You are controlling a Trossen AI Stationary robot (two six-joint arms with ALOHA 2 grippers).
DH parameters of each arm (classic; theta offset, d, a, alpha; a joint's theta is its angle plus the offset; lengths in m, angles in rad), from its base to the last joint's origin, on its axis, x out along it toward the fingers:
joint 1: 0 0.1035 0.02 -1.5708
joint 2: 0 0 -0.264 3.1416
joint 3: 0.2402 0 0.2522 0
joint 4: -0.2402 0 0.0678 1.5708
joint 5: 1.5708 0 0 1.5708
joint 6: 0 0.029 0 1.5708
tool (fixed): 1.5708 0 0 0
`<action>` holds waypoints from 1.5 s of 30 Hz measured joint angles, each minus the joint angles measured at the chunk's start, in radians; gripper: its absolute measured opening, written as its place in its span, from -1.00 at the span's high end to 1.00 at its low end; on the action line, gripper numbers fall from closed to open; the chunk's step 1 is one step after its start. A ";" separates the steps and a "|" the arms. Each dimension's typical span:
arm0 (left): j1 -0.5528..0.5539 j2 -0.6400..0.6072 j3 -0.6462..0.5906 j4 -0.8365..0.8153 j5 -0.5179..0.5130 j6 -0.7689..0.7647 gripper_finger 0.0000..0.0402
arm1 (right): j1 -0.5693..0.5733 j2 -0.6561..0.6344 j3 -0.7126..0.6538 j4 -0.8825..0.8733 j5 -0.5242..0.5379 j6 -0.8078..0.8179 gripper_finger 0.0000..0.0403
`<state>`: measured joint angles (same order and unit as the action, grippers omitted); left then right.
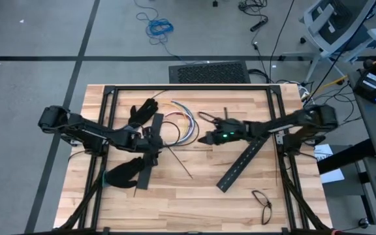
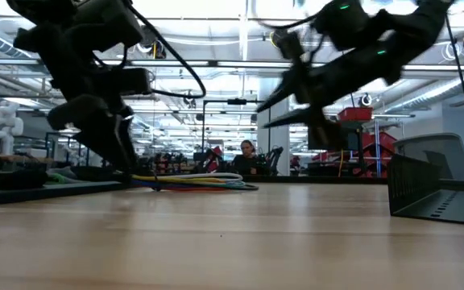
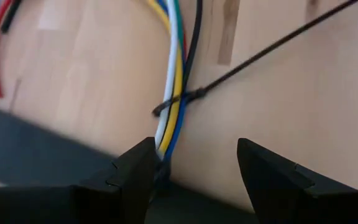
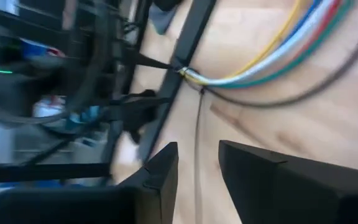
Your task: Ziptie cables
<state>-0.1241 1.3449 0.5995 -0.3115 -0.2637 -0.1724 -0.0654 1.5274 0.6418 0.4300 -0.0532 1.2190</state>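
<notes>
The cables (image 3: pixel 174 93) lay in a loop on the desk (image 1: pixel 194 189) between the two arms, and a ziptie (image 3: pixel 253 59) was seen wrapped around them, its thin tail running away slantwise across the wood. The left gripper (image 3: pixel 194 171) was lowered right over the bundle with its fingers apart, one fingertip touching the wires, so the left arm was judged the nearer. The right gripper (image 1: pixel 207 138) was held just beside the loop, raised above the desk, its fingers a little apart and empty.
</notes>
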 joint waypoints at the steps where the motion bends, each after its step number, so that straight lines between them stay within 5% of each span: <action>1: 0.000 -0.013 0.000 -0.026 -0.001 0.005 -0.11 | -0.001 0.042 0.038 -0.003 -0.001 -0.039 0.47; 8: 0.000 -0.078 0.000 -0.043 -0.044 0.159 -0.11 | -0.001 0.160 0.186 -0.016 -0.025 -0.234 0.57; 17: 0.000 -0.081 0.000 0.028 -0.040 0.530 -0.11 | 0.057 0.149 0.185 -0.167 -0.027 -0.236 0.62; 25: 0.025 -0.011 0.000 0.142 0.072 0.894 -0.07 | 0.123 0.146 0.185 -0.174 0.033 -0.174 0.62; 36: 0.125 0.064 0.007 0.132 0.001 0.992 0.12 | 0.168 0.120 0.185 -0.174 0.059 -0.123 0.62; 45: 0.152 0.060 0.074 0.063 0.153 0.992 0.35 | 0.167 0.120 0.185 -0.173 0.056 -0.119 0.62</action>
<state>0.0281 1.4052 0.6735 -0.2483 -0.1109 0.8196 0.1020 1.6470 0.8268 0.2572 0.0031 1.0996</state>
